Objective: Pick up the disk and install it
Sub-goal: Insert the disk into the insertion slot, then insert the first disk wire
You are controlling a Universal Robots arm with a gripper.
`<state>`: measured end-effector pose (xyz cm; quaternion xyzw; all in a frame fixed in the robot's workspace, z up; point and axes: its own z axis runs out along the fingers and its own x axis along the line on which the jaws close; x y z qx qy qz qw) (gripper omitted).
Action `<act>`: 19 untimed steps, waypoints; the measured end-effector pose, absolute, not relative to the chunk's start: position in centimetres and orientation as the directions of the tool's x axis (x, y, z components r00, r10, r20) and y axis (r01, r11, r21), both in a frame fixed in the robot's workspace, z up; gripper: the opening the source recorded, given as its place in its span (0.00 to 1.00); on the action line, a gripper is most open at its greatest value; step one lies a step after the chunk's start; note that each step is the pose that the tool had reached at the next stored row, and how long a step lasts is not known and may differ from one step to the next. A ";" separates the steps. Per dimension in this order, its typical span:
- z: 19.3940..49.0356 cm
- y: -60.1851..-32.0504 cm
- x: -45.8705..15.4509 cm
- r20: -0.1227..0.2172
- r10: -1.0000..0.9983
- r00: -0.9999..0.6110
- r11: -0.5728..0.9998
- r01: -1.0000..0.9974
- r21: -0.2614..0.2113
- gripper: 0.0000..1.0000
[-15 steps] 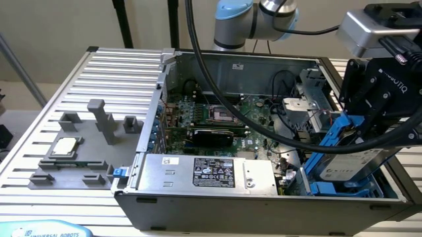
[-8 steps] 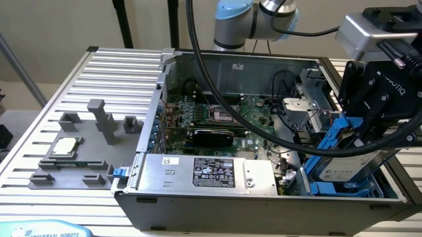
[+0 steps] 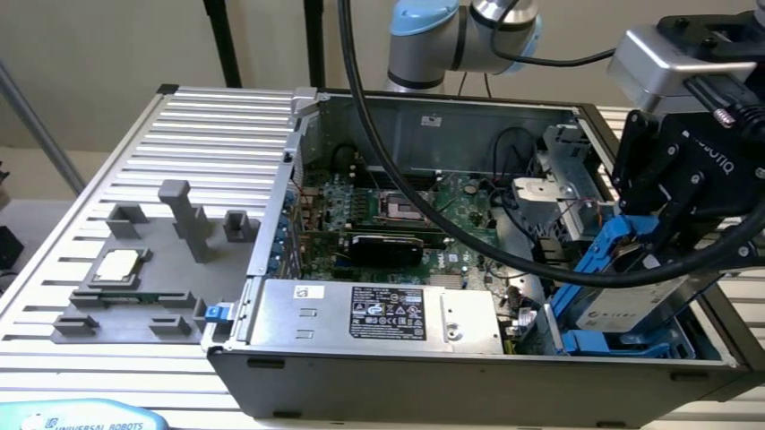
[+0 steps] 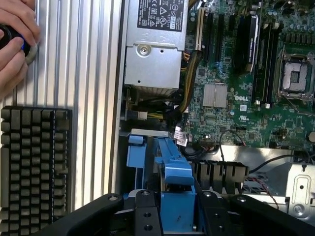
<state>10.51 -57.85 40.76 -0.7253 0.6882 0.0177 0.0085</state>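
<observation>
Held the disk (image 3: 622, 305) on edge and tilted, long axis sloping steeply down into the open computer case (image 3: 478, 385), silver face showing in the exterior view. Clamped it by its blue frame between the partly closed fingers of the end effector (image 3: 651, 246), directly beneath the black body. Hung just above the blue cage (image 3: 592, 340) in the case corner at the exterior view's right. Housed a motherboard (image 3: 454, 224) and power supply (image 3: 358, 309). Alongside on the counter (image 3: 215, 134), a grey tray (image 3: 156, 269) with a small square chip (image 3: 116, 266).

Soft, even indoor light, pale glare on the ribbed table (image 3: 215, 125), shadow inside the computer case (image 3: 478, 381).
</observation>
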 end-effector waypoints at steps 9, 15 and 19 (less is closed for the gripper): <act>40.8 -57.9 10.6 -0.036 -0.998 0.054 -0.054 -0.998 0.012 0.38; 40.8 -57.8 11.4 -0.036 -0.998 0.056 -0.057 -0.998 0.012 0.38; 40.8 -57.8 11.4 -0.036 -0.998 0.056 -0.057 -0.998 0.012 0.38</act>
